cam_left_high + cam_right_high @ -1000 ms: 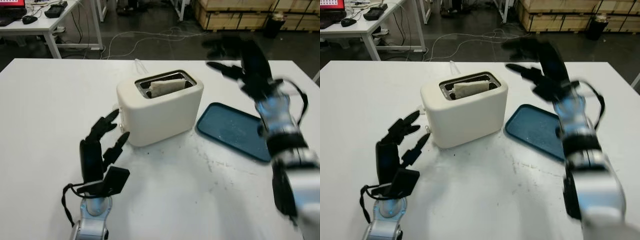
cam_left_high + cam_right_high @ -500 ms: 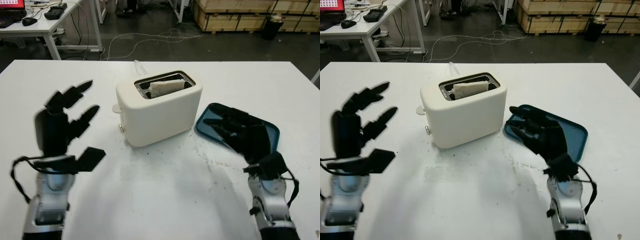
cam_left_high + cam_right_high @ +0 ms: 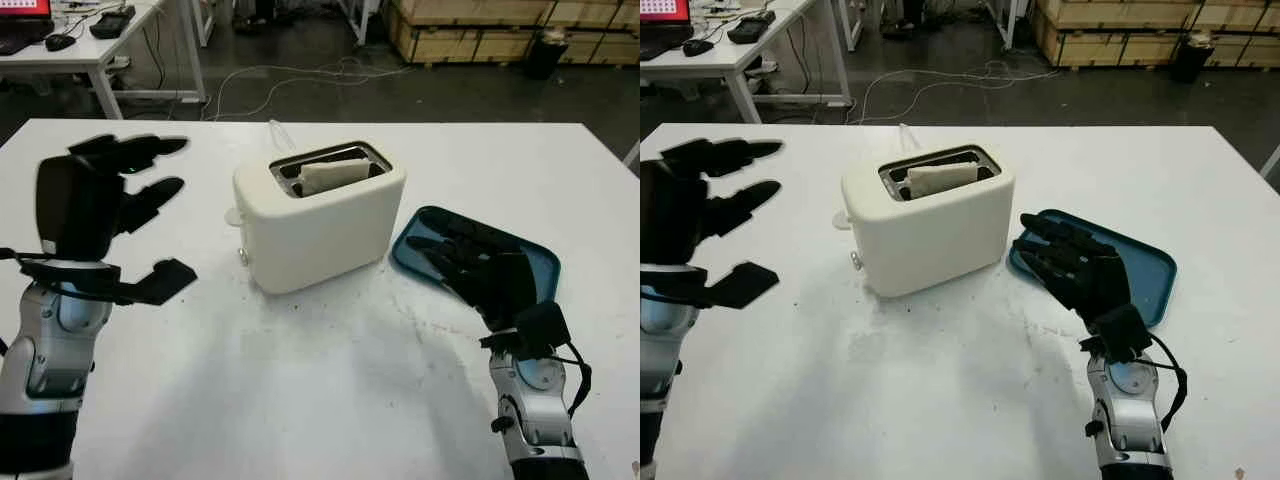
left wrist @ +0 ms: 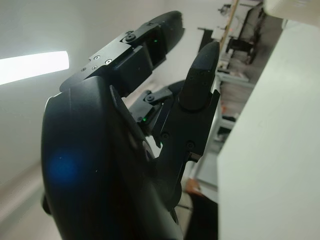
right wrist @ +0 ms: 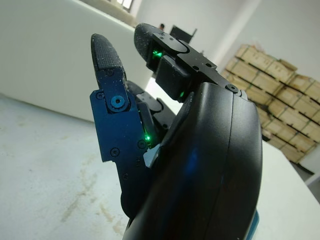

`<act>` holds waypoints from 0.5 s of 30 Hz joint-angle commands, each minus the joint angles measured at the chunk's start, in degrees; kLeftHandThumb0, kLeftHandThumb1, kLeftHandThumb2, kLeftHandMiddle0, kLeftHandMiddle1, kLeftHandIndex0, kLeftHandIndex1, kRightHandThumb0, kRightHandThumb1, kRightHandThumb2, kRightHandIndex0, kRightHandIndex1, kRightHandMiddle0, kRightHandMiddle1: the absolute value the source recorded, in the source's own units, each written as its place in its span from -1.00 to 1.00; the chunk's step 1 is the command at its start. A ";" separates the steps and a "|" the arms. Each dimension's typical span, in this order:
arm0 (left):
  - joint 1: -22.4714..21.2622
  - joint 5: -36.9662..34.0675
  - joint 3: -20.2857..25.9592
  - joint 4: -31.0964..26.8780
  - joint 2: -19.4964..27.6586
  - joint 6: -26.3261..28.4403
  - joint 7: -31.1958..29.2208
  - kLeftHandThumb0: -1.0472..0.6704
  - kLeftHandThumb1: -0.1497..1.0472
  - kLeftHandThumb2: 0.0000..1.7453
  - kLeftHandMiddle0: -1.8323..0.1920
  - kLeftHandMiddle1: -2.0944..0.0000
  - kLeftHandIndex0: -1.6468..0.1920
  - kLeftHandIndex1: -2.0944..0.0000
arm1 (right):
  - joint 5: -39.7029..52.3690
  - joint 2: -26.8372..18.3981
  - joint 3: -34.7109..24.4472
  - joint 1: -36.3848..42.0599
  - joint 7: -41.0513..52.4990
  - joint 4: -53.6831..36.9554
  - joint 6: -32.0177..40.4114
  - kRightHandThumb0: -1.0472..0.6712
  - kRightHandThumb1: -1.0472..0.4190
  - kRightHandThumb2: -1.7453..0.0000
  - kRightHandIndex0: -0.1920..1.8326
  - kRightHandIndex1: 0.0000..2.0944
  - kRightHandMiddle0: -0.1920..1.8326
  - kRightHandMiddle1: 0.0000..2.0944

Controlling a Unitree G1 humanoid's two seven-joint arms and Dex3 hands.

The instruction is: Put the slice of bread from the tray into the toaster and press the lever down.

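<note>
1. Left eye view: the left hand [image 3: 100, 205] has lifted up high, away from the toaster's side. Its fingers are stretched out and hold nothing.
2. The white toaster [image 3: 320, 215] sits in the middle of the table [image 3: 330, 400]. The slice of bread [image 3: 330, 175] is in its slot.
3. The lever [image 3: 233, 216] looks not pushed down yet.
4. The right hand [image 3: 485, 270] has dropped low over the blue tray [image 3: 540, 262], fingers open and holding nothing.

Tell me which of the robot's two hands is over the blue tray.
The right hand, open, low over the near end of the blue tray right of the toaster. The left hand, also open, is raised over bare table left of the toaster.
</note>
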 commanded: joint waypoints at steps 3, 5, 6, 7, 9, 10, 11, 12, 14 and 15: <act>-1.93 3.93 -2.69 3.93 1.90 -1.82 2.37 -0.15 0.62 -0.99 -0.29 0.18 -0.56 0.88 | 0.12 0.75 -0.57 -1.05 -0.60 0.11 1.53 -0.33 -0.77 1.00 0.11 -0.91 0.11 -0.99; -2.60 5.82 -3.97 5.53 2.71 -2.29 3.23 -0.20 0.64 -1.00 -0.23 0.00 -0.57 0.92 | -0.18 0.80 -0.61 -1.15 -0.76 -0.01 1.61 -0.32 -0.77 1.00 0.12 -0.92 0.11 -0.99; -2.92 6.53 -4.58 6.26 3.11 -2.63 3.68 -0.20 0.64 -1.00 -0.20 -0.11 -0.57 0.94 | -0.26 0.80 -0.62 -1.21 -0.81 -0.02 1.62 -0.33 -0.77 1.00 0.12 -0.92 0.11 -0.99; -3.28 7.35 -5.19 7.07 3.47 -3.08 4.45 -0.20 0.63 -1.00 -0.19 -0.21 -0.57 0.95 | -0.29 0.82 -0.63 -1.26 -0.85 -0.04 1.70 -0.33 -0.77 1.00 0.12 -0.92 0.11 -0.99; -3.86 8.56 -6.18 8.31 4.02 -3.71 5.83 -0.21 0.58 -1.00 -0.18 -0.41 -0.56 0.97 | -0.24 0.88 -0.63 -1.26 -0.82 -0.26 1.91 -0.34 -0.78 1.00 0.13 -0.92 0.12 -0.99; -4.11 9.09 -6.59 8.92 4.20 -4.05 6.78 -0.22 0.57 -1.00 -0.18 -0.46 -0.56 0.97 | -0.19 0.92 -0.63 -1.23 -0.83 -0.44 2.06 -0.34 -0.78 1.00 0.13 -0.92 0.12 -0.99; -4.35 9.81 -6.99 9.45 4.44 -4.31 7.73 -0.22 0.56 -1.00 -0.18 -0.52 -0.56 0.97 | -0.32 0.89 -0.60 -1.20 -0.84 -0.50 2.01 -0.34 -0.78 1.00 0.13 -0.93 0.12 -0.99; -4.56 10.43 -7.34 9.89 4.60 -4.45 8.62 -0.23 0.55 -1.00 -0.17 -0.58 -0.56 0.98 | -0.50 0.86 -0.57 -1.18 -0.88 -0.52 1.96 -0.34 -0.78 1.00 0.13 -0.93 0.12 -0.99; -4.82 11.65 -7.87 10.39 4.78 -4.20 9.91 -0.23 0.54 -1.00 -0.16 -0.65 -0.56 0.98 | -0.58 0.84 -0.58 -1.16 -0.79 -0.39 1.89 -0.33 -0.79 1.00 0.13 -0.93 0.12 -0.99; -4.88 11.98 -8.08 10.61 4.84 -4.08 10.44 -0.23 0.53 -1.00 -0.15 -0.66 -0.56 0.98 | -0.49 0.91 -0.59 -1.15 -0.74 -0.32 1.87 -0.33 -0.79 1.00 0.13 -0.94 0.12 -0.99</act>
